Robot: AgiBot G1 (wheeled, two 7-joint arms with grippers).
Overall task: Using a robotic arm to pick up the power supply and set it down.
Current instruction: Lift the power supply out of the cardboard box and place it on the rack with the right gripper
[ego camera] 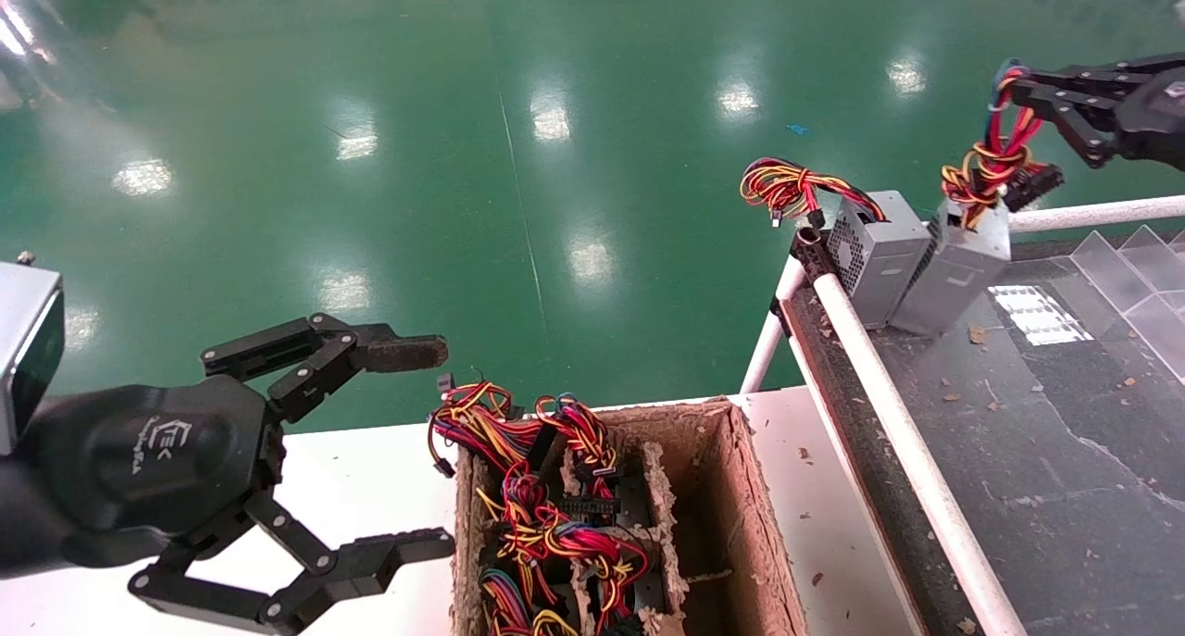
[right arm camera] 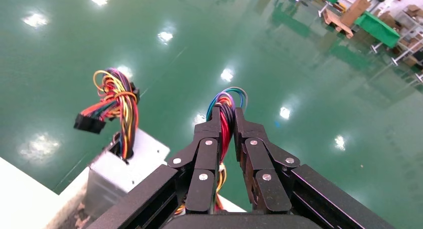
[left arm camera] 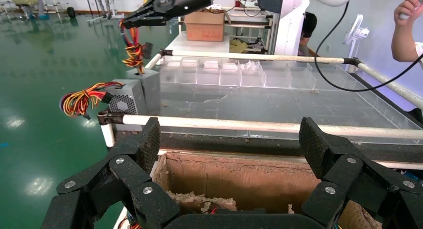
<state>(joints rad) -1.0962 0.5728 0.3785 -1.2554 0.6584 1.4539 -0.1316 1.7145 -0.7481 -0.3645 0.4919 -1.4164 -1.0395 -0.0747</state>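
The power supply [ego camera: 958,266] is a plain grey box standing tilted on the dark surface at the far right, leaning away from a vented grey box [ego camera: 875,252]. Its red, yellow and blue wires [ego camera: 995,150] rise in a tall bunch, with a black plug [ego camera: 1032,184] hanging beside them. My right gripper [ego camera: 1011,85] is shut on the top of that bunch; in the right wrist view the wires [right arm camera: 227,121] are pinched between the fingers. The left wrist view shows the same grip [left arm camera: 130,22] above the box [left arm camera: 149,89]. My left gripper [ego camera: 437,446] hangs open near the cardboard box, holding nothing.
A worn cardboard box [ego camera: 741,488] on the white table [ego camera: 370,469] holds several wired units. A white rail [ego camera: 889,386] edges the dark surface, with clear dividers [ego camera: 1139,275] at the far right. Green floor lies beyond. A person's arm [left arm camera: 406,24] shows past the bench.
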